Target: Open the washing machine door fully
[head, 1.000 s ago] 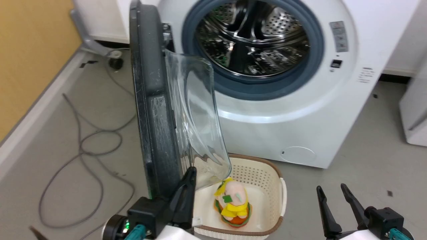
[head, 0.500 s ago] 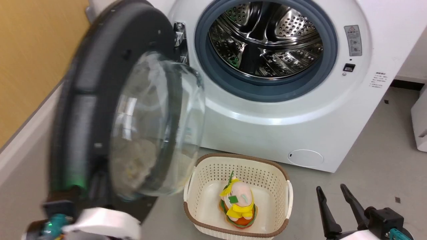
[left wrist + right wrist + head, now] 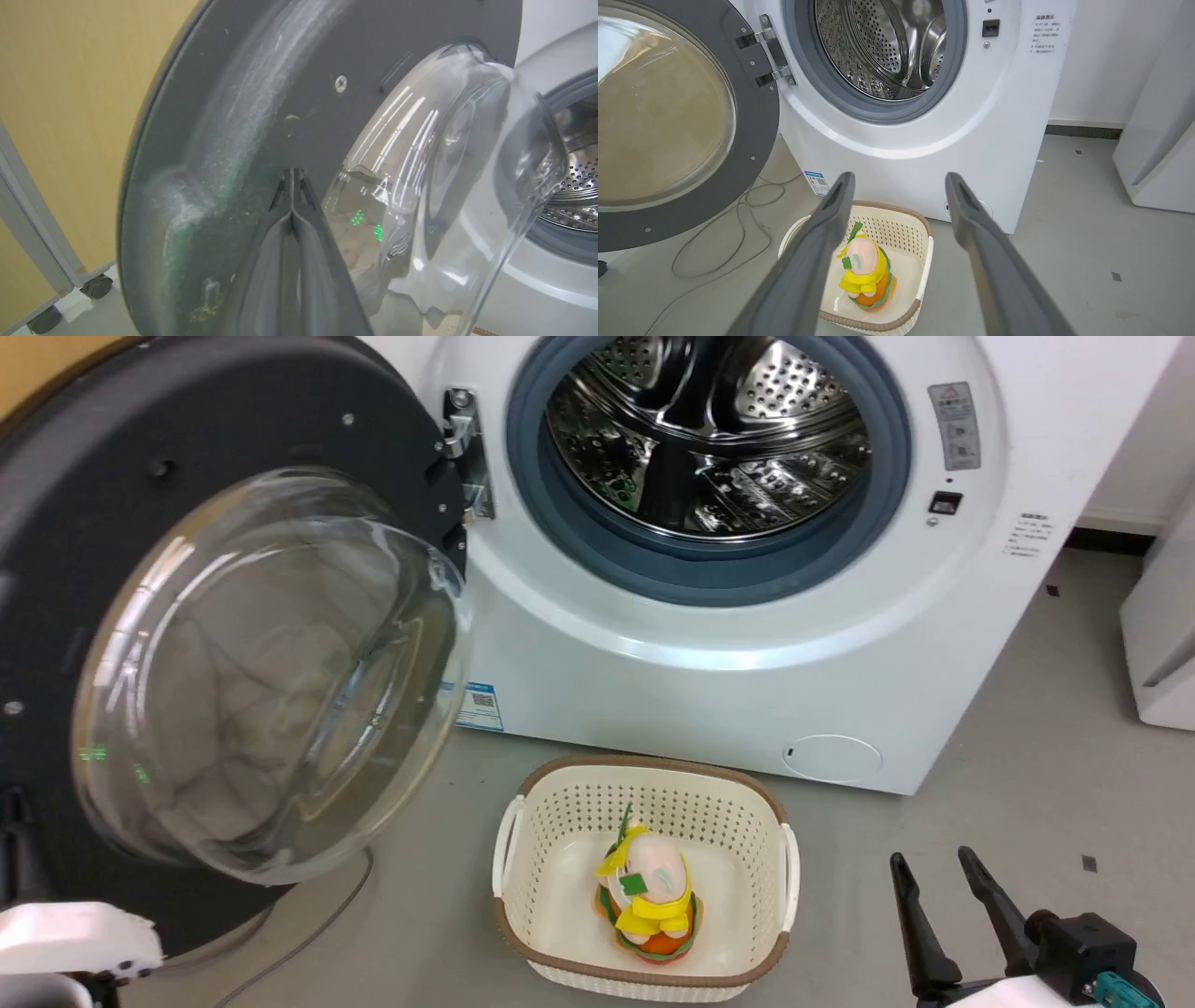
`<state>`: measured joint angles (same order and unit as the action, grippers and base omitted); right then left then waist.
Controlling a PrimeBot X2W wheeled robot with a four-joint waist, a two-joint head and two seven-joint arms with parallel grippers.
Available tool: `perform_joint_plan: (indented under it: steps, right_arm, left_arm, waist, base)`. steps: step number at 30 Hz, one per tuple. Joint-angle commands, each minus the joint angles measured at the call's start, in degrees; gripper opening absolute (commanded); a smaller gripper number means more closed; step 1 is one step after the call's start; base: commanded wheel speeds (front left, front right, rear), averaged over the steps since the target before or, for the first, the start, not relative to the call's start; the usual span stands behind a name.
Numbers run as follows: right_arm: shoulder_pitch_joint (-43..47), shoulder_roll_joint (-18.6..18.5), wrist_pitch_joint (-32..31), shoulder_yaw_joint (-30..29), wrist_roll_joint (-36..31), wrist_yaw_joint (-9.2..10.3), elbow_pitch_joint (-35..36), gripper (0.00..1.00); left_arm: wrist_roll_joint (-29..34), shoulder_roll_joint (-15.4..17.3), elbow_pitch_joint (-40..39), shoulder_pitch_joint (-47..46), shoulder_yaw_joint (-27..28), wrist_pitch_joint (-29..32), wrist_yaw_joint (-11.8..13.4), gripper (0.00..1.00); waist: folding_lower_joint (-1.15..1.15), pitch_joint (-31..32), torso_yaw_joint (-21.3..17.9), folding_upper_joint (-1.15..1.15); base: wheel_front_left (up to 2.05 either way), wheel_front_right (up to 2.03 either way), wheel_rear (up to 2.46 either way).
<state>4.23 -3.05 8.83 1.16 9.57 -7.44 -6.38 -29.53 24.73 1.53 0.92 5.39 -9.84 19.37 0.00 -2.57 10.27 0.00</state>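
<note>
At lower right, the right jaws stand spread, empty. Left jaws, pressed together on nothing, touch the grey rim (image 3: 261, 84) of the washing machine door (image 3: 233, 411), swung wide at frame left of the washing machine (image 3: 709, 681); best push there, off the glass (image 3: 444, 163), following the hinge arc.

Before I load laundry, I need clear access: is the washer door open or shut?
Open wide: the washing machine door stands beside the opening on its hinge, inner side facing outward, drum exposed.
</note>
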Motion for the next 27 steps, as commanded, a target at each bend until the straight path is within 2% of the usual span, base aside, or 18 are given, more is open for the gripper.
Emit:
perform_joint_plan:
  steps: [1,7,13,14,15,16,17,21,27]
  right_arm:
    - [-0.4,0.2,-0.1,-0.1,0.2,-0.05,0.2,1.00]
    - [-0.1,0.2,0.1,-0.3,0.5,-0.05,-0.3,1.00]
    - [0.4,0.2,0.4,-0.4,0.8,-0.05,-0.7,1.00]
    - [0.5,0.2,0.4,-0.5,0.8,-0.05,-0.6,1.00]
    - [0.5,0.2,0.4,-0.5,0.8,-0.05,-0.6,1.00]
    - [0.5,0.2,0.3,-0.5,0.8,-0.05,-0.6,1.00]
    - [0.5,0.2,0.3,-0.6,0.7,-0.05,-0.6,1.00]
    - [0.7,0.2,0.2,-0.9,0.5,-0.05,-0.5,1.00]
    - [1.0,0.2,-0.5,-1.1,-0.6,-0.05,0.3,1.00]
  left_arm:
    - [-0.3,0.5,1.0,-0.9,0.6,-0.7,-0.3,0.00]
    - [0.0,-0.2,2.6,0.0,0.8,-2.6,-0.2,0.00]
    - [1.2,-2.6,-1.6,4.5,-1.5,-2.7,1.0,0.00]
    - [1.5,-3.1,-2.7,5.5,-2.2,-2.5,1.2,0.25]
    - [2.0,-3.3,-3.8,6.6,-3.0,-2.1,1.5,0.44]
    - [2.7,-3.5,-4.8,7.7,-4.0,-1.5,1.8,0.75]
    - [3.1,-4.0,-6.0,8.8,-5.0,-1.1,2.0,1.00]
    - [5.0,-6.5,-10.5,12.4,-9.3,0.2,3.4,1.00]
    - [6.7,-8.2,-12.5,13.5,-14.5,0.9,2.7,1.00]
  waist:
    - [0.00,0.0,-0.3,0.00]
    - [0.00,0.6,-1.2,0.00]
    - [0.00,1.7,-1.6,0.00]
    - [0.00,1.9,-1.7,0.00]
    - [0.00,2.1,-1.9,0.00]
    - [0.00,2.2,-2.0,0.00]
    - [0.00,2.5,-2.1,0.00]
    - [0.00,3.4,-2.5,0.00]
    - [0.00,4.4,-3.3,0.00]
  base:
    - [0.00,0.00,0.00]
    - [0.00,0.00,0.00]
    - [0.00,0.00,0.00]
    - [0.00,0.00,0.00]
    - [0.00,0.00,0.00]
    - [0.00,0.00,0.00]
    - [0.00,0.00,0.00]
    - [0.00,0.00,0.00]
    - [0.00,0.00,0.00]
